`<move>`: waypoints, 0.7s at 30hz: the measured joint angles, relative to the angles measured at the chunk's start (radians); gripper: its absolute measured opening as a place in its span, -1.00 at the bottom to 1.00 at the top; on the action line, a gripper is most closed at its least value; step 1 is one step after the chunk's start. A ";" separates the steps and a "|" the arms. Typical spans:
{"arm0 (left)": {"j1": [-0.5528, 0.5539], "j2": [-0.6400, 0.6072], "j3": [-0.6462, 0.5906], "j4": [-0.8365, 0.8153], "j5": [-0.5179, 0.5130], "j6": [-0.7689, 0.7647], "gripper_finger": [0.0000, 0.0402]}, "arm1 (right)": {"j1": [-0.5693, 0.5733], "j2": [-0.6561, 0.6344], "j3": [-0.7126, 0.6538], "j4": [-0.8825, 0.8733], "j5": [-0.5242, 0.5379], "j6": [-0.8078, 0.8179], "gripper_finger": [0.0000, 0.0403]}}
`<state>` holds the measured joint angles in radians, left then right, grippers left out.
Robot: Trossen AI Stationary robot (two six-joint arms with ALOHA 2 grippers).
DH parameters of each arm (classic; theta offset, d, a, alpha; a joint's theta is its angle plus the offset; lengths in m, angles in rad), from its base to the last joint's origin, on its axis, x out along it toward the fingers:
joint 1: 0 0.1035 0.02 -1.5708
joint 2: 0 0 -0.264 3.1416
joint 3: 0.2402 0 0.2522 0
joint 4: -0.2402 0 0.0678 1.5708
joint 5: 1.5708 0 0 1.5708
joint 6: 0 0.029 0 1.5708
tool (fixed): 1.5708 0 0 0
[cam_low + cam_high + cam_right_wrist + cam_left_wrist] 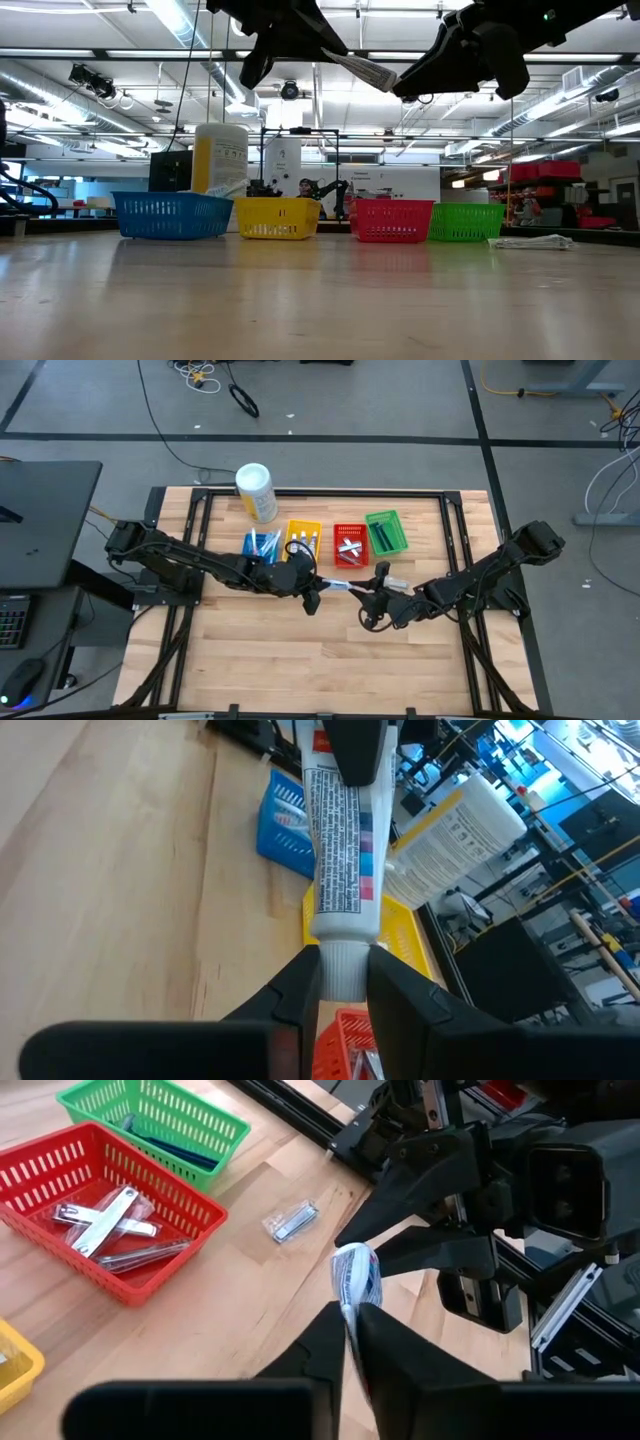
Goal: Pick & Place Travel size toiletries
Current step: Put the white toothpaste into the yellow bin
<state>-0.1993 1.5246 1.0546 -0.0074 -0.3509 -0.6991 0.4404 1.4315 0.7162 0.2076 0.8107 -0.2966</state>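
A small white toothpaste tube [338,584] with blue and pink print hangs in the air over the table's middle, between my two grippers. My left gripper [350,1342] is shut on its flat end and my right gripper [342,988] is shut on its cap end. In the low view the tube [358,68] sits high above the tabletop, with the left gripper [318,46] on one end and the right gripper [402,86] on the other. Blue [262,544], yellow [303,538], red [350,544] and green [387,532] baskets stand in a row behind. My left gripper pinches the tube's flat crimped end [349,1312] between its two fingers, coming from the table's left and slanting down, along the tube. The tube is lifted clear of the table. My right gripper pinches the white cap end [342,968] between its two fingers, coming from the table's right, along the tube. The tube slants, its cap end a little lower [385,80].
A white-and-yellow canister [256,492] stands at the far left behind the baskets. A small clear packet [293,1222] lies on the wood near the red basket, which holds metal clippers [105,1220]. Bare wood lies toward the near edge [300,660].
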 joint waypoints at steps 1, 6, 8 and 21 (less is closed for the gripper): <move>0.000 0.000 0.000 0.000 -0.001 0.000 -0.83 | -0.002 0.000 0.000 0.000 -0.003 0.003 -0.61; -0.001 0.000 0.000 -0.010 -0.022 0.000 -0.93 | -0.020 0.000 0.000 -0.001 -0.069 0.055 -0.57; -0.001 0.000 0.000 -0.012 -0.023 0.000 -0.95 | -0.029 0.000 0.000 -0.002 -0.104 0.076 -0.53; 0.048 0.000 0.000 -0.182 -0.195 0.005 -0.96 | -0.107 0.000 -0.001 -0.253 -0.163 0.453 -0.27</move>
<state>-0.1516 1.5246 1.0546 -0.1895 -0.5461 -0.6937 0.3332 1.4319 0.7155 -0.0457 0.6473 0.1564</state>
